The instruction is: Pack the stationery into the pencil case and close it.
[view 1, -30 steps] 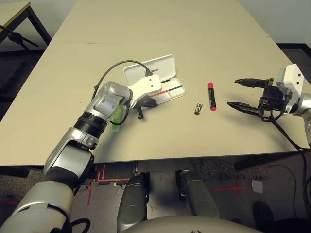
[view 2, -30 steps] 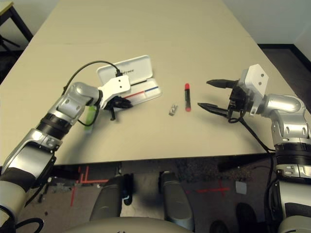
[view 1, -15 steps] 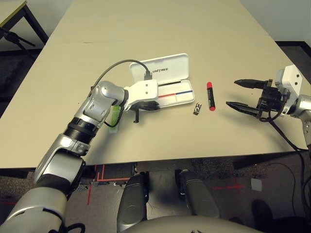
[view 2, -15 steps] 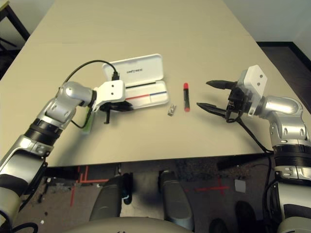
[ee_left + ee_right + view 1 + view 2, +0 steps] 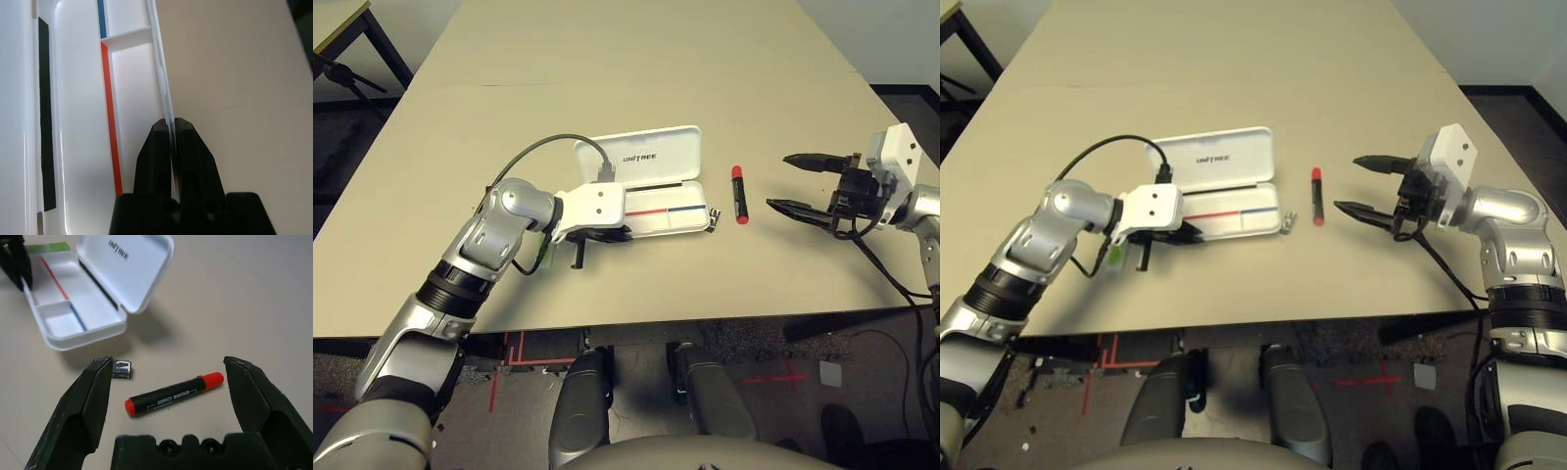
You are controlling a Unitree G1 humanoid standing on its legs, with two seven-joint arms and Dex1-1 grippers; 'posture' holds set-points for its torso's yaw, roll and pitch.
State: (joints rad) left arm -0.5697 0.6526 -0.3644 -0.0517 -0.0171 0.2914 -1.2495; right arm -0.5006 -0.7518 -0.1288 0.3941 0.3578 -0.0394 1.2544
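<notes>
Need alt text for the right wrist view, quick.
The open right gripper hovers over a red marker lying on the table, a small clip beside it. Beyond, the open pencil case has its tray edge pinched by the left gripper.

left claw [image 5: 1178,231] pinching open pencil case [image 5: 1234,210] rim.

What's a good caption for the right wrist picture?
Open right gripper facing the marker and clip, the open case beyond.
</notes>
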